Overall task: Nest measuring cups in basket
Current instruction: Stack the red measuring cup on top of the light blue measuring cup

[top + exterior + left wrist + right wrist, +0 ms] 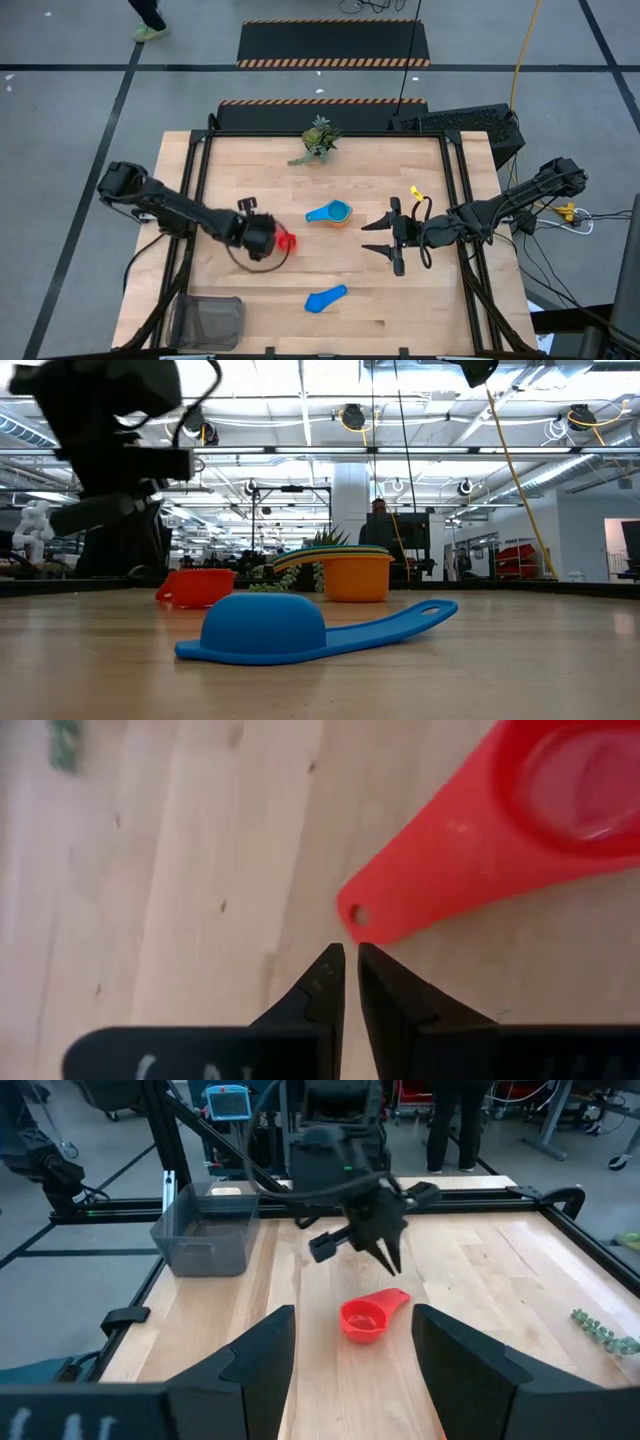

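The red measuring cup [287, 240] stands upright on the table, left of the middle, and shows also in the left wrist view [560, 800] and the right wrist view [362, 1320]. My left gripper [350, 960] is shut and points down just short of the free end of the cup's handle [360, 915], touching nothing. A light blue cup sits inside an orange cup [331, 212] at the middle. A blue cup [265, 625] lies mouth down near the front edge. My right gripper [350, 1350] is open, right of the middle, facing the red cup. The mesh basket [208, 320] stands at the near left corner.
A small green plant [317, 140] lies at the far edge. A small yellow thing [416, 193] sits beside my right arm; what it is cannot be told. Bare wood lies between the red cup and the basket [205, 1230]. People stand in the room beyond the table.
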